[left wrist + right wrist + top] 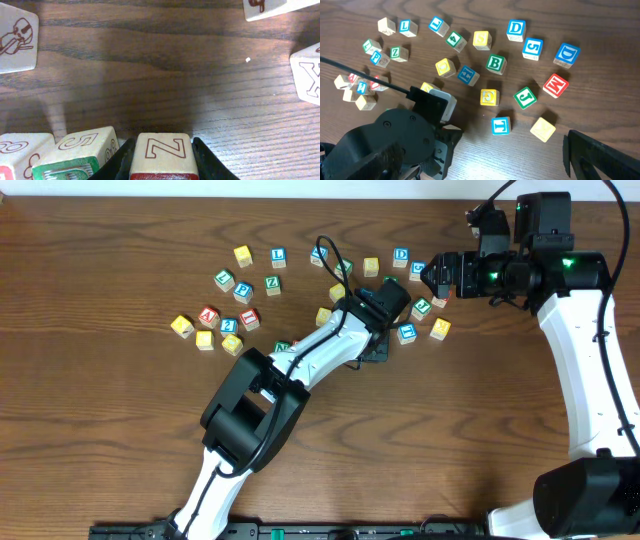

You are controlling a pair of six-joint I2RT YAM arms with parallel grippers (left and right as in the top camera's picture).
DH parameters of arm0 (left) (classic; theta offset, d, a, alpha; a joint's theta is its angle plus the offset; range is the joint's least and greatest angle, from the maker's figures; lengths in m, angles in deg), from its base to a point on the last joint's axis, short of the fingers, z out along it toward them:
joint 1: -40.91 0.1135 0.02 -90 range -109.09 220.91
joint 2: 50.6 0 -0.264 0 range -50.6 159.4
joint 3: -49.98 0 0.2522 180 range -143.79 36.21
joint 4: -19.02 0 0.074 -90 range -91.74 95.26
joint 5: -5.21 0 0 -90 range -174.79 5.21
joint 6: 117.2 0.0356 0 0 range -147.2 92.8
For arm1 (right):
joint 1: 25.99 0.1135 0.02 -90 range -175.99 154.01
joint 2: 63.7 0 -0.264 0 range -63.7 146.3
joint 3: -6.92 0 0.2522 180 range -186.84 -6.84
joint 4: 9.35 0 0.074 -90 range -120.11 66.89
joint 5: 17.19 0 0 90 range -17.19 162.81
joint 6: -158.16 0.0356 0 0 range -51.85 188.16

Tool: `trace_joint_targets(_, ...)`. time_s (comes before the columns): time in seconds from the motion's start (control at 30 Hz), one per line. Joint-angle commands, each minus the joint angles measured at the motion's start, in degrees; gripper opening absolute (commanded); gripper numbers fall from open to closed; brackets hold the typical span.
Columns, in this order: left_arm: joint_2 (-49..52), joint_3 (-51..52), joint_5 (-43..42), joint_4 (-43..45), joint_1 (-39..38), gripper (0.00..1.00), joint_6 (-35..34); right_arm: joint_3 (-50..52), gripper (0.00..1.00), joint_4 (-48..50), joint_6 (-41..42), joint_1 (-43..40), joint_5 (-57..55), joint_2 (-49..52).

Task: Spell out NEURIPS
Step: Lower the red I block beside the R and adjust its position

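Observation:
My left gripper [164, 159] is shut on a pale cube with a red-outlined N [164, 150], one black finger on each side of it. In the overhead view this gripper [374, 346] sits low in the middle of the scattered cubes, and the arm hides the N cube there. A blue I cube [501, 125] and a yellow cube [542, 129] lie just right of it. My right gripper [437, 277] hovers open above the right end of the cluster, holding nothing. Both of its fingers [600, 155] show in its wrist view.
A cube with a 5 and a green face [80, 152] stands against the left finger. An X cube [307, 72] lies ahead to the right. Loose cubes ring the left gripper: green B [495, 64], red M [555, 85], green J [524, 97], blue D [516, 30].

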Motion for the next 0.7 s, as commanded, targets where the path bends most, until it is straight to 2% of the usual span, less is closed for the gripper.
trace_joint_targets(0.0,0.87,0.5,1.29,0.44,0.37,0.27,-1.33,-0.92,0.99,-0.11,-0.66,-0.39,-0.09,0.02)
trace_joint_targets(0.23,0.87,0.5,3.37,0.37,0.37,0.27,-3.93,-0.92,0.99,-0.11,-0.66,-0.39,-0.09,0.02)
trace_joint_targets(0.67,0.87,0.5,5.35,0.39,0.37,0.27,-4.09,-0.92,0.99,-0.11,-0.66,-0.39,-0.09,0.02)
